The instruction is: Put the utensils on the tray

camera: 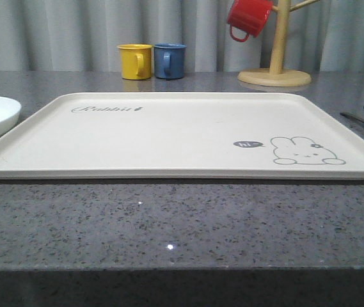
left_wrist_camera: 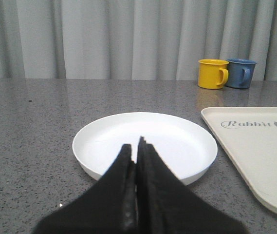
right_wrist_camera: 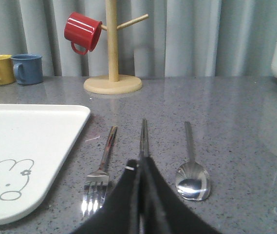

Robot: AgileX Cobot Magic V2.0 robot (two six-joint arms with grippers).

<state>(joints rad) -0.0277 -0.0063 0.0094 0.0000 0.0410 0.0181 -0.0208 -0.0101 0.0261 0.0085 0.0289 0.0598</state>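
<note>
Lying bare on the grey worktop (camera: 182,224), the tray (camera: 169,137) spans the front view. Left wrist: the left gripper (left_wrist_camera: 137,148) is clenched over a white plate (left_wrist_camera: 99,161). Right wrist: the right gripper (right_wrist_camera: 140,168), clenched, hovers above the knife (right_wrist_camera: 143,136), fork (right_wrist_camera: 101,168) at 9 o'clock, spoon (right_wrist_camera: 192,170) at 3 o'clock.

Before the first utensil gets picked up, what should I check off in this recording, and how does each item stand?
1. Tray surface free of objects: ok.
2. Fork, knife and spoon lie side by side on the counter, apart from each other: ok.
3. Right tool open for a grasp: not ok, shut.
4. Right tool lined up with the knife: ok.
5. Left tool holds nothing: ok, shut above the white plate.
</note>
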